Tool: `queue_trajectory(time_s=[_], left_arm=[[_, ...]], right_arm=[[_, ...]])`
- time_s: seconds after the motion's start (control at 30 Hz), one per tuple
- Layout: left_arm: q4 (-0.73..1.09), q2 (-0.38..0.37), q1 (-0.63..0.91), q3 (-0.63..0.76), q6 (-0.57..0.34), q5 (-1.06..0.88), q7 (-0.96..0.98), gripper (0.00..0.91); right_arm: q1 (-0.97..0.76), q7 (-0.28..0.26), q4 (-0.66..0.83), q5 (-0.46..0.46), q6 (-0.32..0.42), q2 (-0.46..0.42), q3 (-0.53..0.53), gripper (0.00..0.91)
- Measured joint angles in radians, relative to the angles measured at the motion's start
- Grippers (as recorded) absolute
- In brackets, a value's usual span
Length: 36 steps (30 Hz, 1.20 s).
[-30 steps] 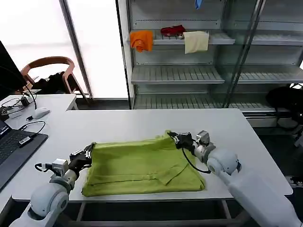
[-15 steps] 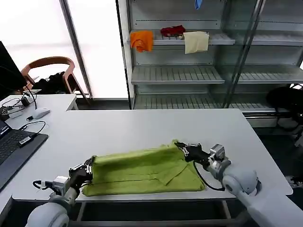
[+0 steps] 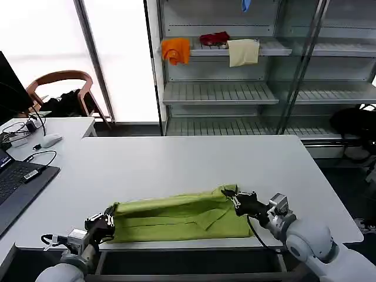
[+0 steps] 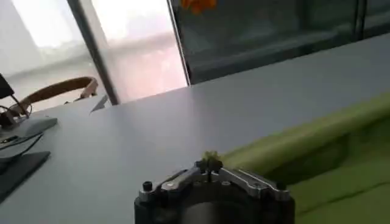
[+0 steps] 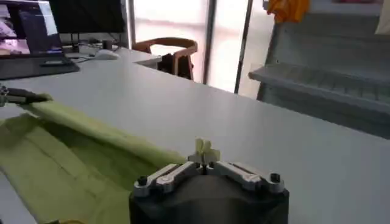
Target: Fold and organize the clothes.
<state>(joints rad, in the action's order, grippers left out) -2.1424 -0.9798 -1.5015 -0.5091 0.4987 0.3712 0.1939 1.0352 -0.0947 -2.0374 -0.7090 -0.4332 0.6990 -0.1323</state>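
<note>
The clothes are one lime yellow-green T-shirt (image 3: 176, 216), lying folded in a long band along the near edge of the white table (image 3: 176, 161). My left gripper (image 3: 107, 221) is shut on the shirt's left corner, where a tuft of fabric pokes between its tips (image 4: 210, 162). At the band's right end my right gripper (image 3: 230, 194) is shut on the upper corner, with a pale tuft pinched in its tips (image 5: 206, 150). The shirt (image 5: 73, 152) stretches away from it toward the left gripper (image 5: 15, 95). In the left wrist view the fold (image 4: 304, 137) runs off to the right.
A laptop (image 3: 17, 182), cables and a mouse (image 3: 50, 140) sit on the desk at my left, with a wooden chair (image 3: 61, 88) behind. Metal shelves (image 3: 235, 94) behind the table hold an orange cloth (image 3: 176, 50), a red item (image 3: 214, 39) and a cream cloth (image 3: 243, 51).
Both grippers have pulled the shirt's far edge toward the table's near edge, folding it over. The shirt has gone from a broad spread to a narrow band.
</note>
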Motion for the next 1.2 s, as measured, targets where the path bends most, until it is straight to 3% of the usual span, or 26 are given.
queue_trajectory(time_s=[0.1,0.13,0.17,0.2,0.23,0.27,0.3,0.4,0.53,0.97,1.1,1.2], left_arm=[[0.004,-0.004,-0.006,0.007,0.001,-0.016,0.0,0.212],[0.007,-0.005,-0.006,0.01,0.0,-0.022,0.001,0.343],[0.01,-0.007,-0.006,0.013,-0.002,-0.028,0.003,0.625],[0.013,-0.009,-0.006,0.016,-0.004,-0.034,0.005,0.816],[0.016,-0.011,-0.005,0.019,-0.007,-0.039,0.008,0.907],[0.019,-0.012,-0.004,0.022,-0.01,-0.045,0.01,0.907],[0.022,-0.013,-0.004,0.025,-0.014,-0.051,0.012,0.907],[0.022,-0.012,0.0,0.029,-0.019,-0.068,0.012,0.907],[0.015,-0.005,-0.001,0.025,-0.02,-0.087,0.012,0.907],[-0.069,0.036,-0.045,-0.035,0.018,-0.12,-0.019,0.907],[-0.111,0.039,-0.075,-0.069,0.023,-0.114,-0.027,0.907],[-0.136,0.031,-0.099,-0.097,0.021,-0.104,-0.025,0.907]], right_arm=[[0.018,0.005,-0.002,0.005,0.002,0.002,-0.004,0.0],[0.024,0.007,-0.004,0.007,0.002,0.003,-0.006,0.0],[0.029,0.009,-0.007,0.008,0.002,0.005,-0.008,0.121],[0.034,0.011,-0.009,0.008,0.001,0.005,-0.008,0.191],[0.039,0.015,-0.011,0.008,0.0,0.007,-0.01,0.272],[0.044,0.019,-0.013,0.008,-0.001,0.008,-0.01,0.554],[0.049,0.025,-0.016,0.008,-0.003,0.01,-0.01,0.907],[0.063,0.055,-0.024,0.008,-0.013,0.017,-0.008,0.907],[0.07,0.134,-0.037,0.002,-0.037,0.035,0.0,0.907],[0.088,0.572,-0.092,0.014,-0.112,0.107,0.021,0.907],[0.11,0.63,-0.109,0.039,-0.105,0.114,-0.01,0.907],[0.143,0.619,-0.11,0.053,-0.056,0.109,-0.059,0.907]])
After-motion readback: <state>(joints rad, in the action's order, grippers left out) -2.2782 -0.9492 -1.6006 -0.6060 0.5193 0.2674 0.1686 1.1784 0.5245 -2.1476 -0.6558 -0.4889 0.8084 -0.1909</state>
